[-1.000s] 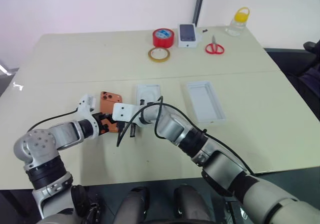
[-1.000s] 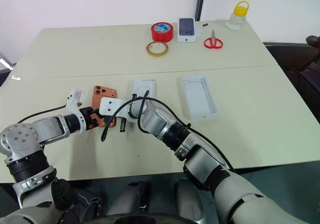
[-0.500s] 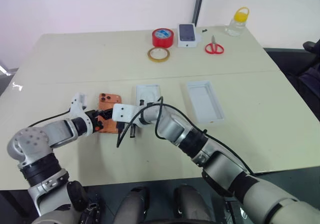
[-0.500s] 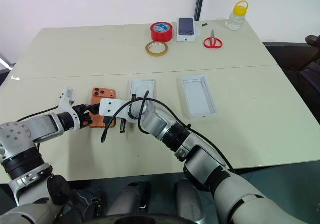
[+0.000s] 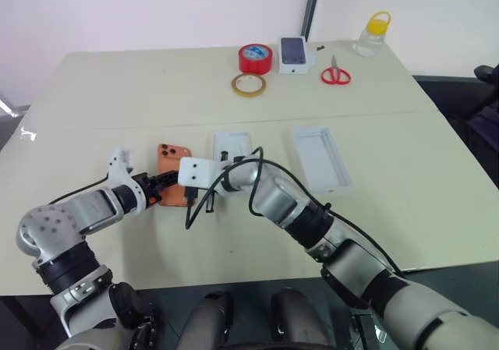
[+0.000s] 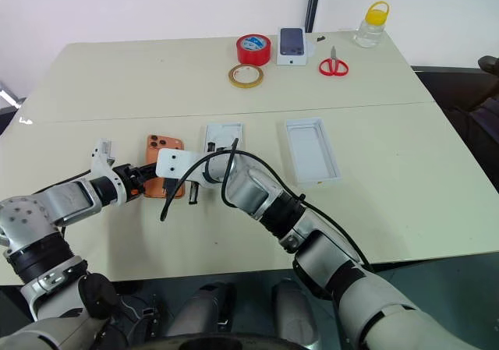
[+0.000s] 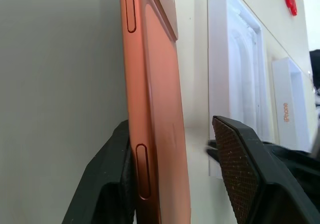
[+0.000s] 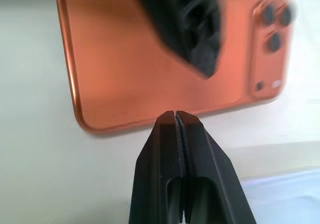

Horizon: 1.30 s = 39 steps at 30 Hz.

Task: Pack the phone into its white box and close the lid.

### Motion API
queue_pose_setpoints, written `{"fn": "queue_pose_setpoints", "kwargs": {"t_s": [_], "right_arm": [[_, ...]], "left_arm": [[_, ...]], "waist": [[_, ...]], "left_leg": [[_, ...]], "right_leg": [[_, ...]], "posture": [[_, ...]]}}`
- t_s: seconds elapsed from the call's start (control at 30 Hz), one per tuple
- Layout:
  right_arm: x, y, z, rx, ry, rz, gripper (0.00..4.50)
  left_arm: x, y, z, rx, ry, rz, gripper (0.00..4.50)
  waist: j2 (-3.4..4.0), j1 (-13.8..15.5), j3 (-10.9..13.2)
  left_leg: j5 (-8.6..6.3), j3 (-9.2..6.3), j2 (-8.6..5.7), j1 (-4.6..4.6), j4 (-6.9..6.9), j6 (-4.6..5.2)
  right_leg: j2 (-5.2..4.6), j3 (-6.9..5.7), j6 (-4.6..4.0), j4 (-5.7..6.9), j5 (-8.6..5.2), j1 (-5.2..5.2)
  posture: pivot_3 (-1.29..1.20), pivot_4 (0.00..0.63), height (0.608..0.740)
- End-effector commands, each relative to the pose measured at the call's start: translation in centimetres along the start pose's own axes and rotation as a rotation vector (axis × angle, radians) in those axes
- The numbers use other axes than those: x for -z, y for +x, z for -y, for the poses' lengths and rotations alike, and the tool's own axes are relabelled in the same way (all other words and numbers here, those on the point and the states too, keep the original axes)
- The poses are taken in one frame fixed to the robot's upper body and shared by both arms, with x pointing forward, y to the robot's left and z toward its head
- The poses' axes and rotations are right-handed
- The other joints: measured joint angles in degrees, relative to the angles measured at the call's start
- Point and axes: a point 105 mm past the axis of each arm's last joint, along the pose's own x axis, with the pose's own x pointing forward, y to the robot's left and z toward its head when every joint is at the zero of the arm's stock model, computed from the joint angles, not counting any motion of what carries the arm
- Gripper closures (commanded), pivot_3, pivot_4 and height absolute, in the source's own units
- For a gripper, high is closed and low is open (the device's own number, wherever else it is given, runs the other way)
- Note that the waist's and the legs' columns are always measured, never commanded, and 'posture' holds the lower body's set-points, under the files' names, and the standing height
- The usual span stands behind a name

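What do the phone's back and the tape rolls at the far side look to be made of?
Phone: probably matte metal or frosted glass, even copper sheen, glossier rim. Red tape roll: glossy plastic tape, shiny red. Tan tape roll: translucent plastic film, likely.

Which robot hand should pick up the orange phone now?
Probably the left hand: its fingers straddle the phone, one on each side. The right hand is shut, just beside the phone's edge.

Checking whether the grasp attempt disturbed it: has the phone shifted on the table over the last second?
No. The phone lies at the same gap from the white box beside it as before.
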Motion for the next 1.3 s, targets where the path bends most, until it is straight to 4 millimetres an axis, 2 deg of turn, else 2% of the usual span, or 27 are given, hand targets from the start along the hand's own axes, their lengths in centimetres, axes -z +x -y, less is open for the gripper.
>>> {"fn": "queue_pose_setpoints", "kwargs": {"t_s": [0.03, 0.23, 0.33, 0.4, 0.43, 0.67, 0.87, 1.0, 1.1, 1.2, 1.3], "right_arm": [[-0.8, -1.3, 0.5, 0.029, 0.011, 0.042, 4.5], [0.4, -2.6, 0.7, 0.055, 0.058, 0.026, 4.5], [0.8, -3.0, 0.6, 0.056, 0.085, 0.023, 4.5], [1.1, -3.1, 0.5, 0.054, 0.091, 0.018, 4.5], [1.1, -3.1, 0.4, 0.054, 0.093, 0.017, 4.5], [1.1, -3.3, 0.4, 0.057, 0.094, 0.017, 4.5], [1.1, -3.6, 0.8, 0.068, 0.087, 0.02, 4.5], [1.2, -4.6, 1.3, 0.084, 0.085, 0.025, 4.5], [0.9, -6.6, 2.0, 0.091, 0.115, 0.074, 4.5], [1.5, -8.8, 2.6, 0.114, 0.173, 0.116, 4.5], [2.8, -10.2, 3.1, 0.149, 0.208, 0.13, 4.5]], "left_arm": [[-0.8, -0.5, 0.9, 0.036, 0.008, 0.045, 2.26], [-0.9, -0.6, 1.0, 0.045, -0.023, 0.069, 2.26], [-0.9, -0.7, 1.1, 0.046, -0.028, 0.072, 3.15], [-1.0, -0.6, 1.2, 0.055, -0.037, 0.08, 4.15], [-1.0, -0.6, 1.2, 0.058, -0.039, 0.081, 4.44], [-1.0, -0.9, 1.2, 0.072, -0.063, 0.098, 4.44], [-1.8, -1.1, 1.5, 0.085, -0.076, 0.135, 4.44], [-3.3, -1.0, 3.0, 0.152, -0.1, 0.2, 4.44], [-4.0, -0.4, 5.1, 0.219, -0.087, 0.212, 4.44], [-3.5, 1.1, 7.3, 0.263, -0.071, 0.167, 4.44], [-2.4, 2.5, 8.2, 0.269, -0.058, 0.112, 4.44]], "waist": [[0.0, -0.02, 0.0], [-0.01, -0.04, 0.0], [-0.02, -0.01, 0.01], [-0.02, 0.05, 0.01], [-0.02, 0.06, 0.0], [-0.04, 0.01, 0.01], [-0.05, 0.11, 0.02], [-0.12, 0.28, 0.06], [-0.15, 0.35, 0.07], [-0.16, 1.21, 0.08], [-0.18, 1.63, 0.07]], "left_leg": [[0.0, 0.0, 0.0, 0.0, 0.0, 0.0], [0.0, 0.01, 0.0, 0.0, 0.0, 0.0], [0.0, 0.01, 0.01, -0.01, -0.01, 0.0], [0.0, 0.01, 0.0, 0.0, 0.0, 0.0], [0.0, 0.01, 0.0, 0.0, 0.0, 0.0], [0.0, 0.01, 0.01, -0.01, -0.01, 0.0], [0.0, 0.01, 0.0, -0.02, -0.01, 0.0], [0.0, 0.01, 0.0, -0.03, 0.0, 0.0], [0.0, 0.01, -0.02, -0.06, 0.01, 0.0], [-0.01, 0.0, -0.02, -0.08, 0.01, 0.0], [-0.02, 0.02, -0.05, -0.08, 0.02, 0.03]], "right_leg": [[0.0, 0.0, 0.0, 0.0, 0.0, 0.0], [0.0, 0.01, 0.0, 0.0, 0.0, -0.01], [0.0, 0.01, 0.0, 0.0, 0.0, 0.0], [0.0, 0.01, 0.0, 0.0, 0.0, 0.0], [0.0, 0.0, 0.0, 0.0, 0.0, 0.0], [0.0, 0.01, 0.0, -0.01, 0.0, 0.0], [0.0, 0.01, 0.0, -0.01, 0.0, 0.0], [0.0, 0.0, 0.0, -0.02, 0.0, 0.0], [-0.04, 0.0, 0.0, -0.07, 0.0, 0.0], [-0.05, -0.02, 0.0, -0.11, 0.0, 0.02], [-0.08, -0.01, 0.01, -0.17, 0.0, 0.06]], "posture": [[0.0, 0.15, 0.74], [0.0, 0.15, 0.74], [0.0, 0.15, 0.74], [0.0, 0.15, 0.74], [0.0, 0.15, 0.74], [0.0, 0.15, 0.74], [0.0, 0.15, 0.74], [0.0, 0.15, 0.74], [0.0, 0.15, 0.74], [0.0, 0.15, 0.74], [0.0, 0.15, 0.74]]}}
